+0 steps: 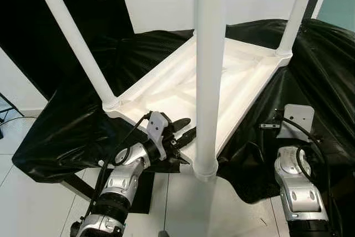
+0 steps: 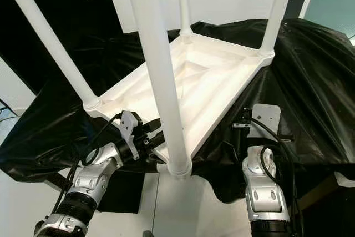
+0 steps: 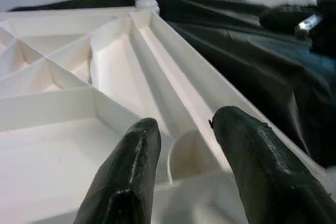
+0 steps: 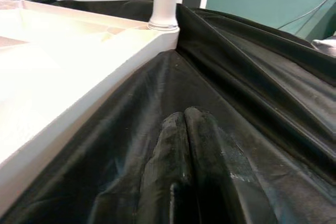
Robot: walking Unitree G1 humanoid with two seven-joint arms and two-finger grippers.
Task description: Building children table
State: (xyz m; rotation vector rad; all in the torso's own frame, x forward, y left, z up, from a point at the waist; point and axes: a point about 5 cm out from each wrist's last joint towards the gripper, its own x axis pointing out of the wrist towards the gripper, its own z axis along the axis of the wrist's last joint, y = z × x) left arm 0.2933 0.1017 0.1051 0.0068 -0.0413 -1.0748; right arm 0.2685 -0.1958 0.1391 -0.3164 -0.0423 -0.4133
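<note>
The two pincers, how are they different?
The left pincer is open, while the right pincer is shut, its fingers pressed together. The left pincer reaches over the upside-down white table near its closest leg; the right pincer rests on the black cloth beside the table. Both have two long black fingers.

You are facing a near white round plastic leg (image 1: 209,81) blocking the upturned white tabletop (image 1: 244,76); room is lying open between the legs.

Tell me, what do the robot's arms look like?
Both arms are shiny silver with rounded joints and black cables looping alongside. The left end effector has two long, glossy black fingers. The right arm carries a pale grey plate.
</note>
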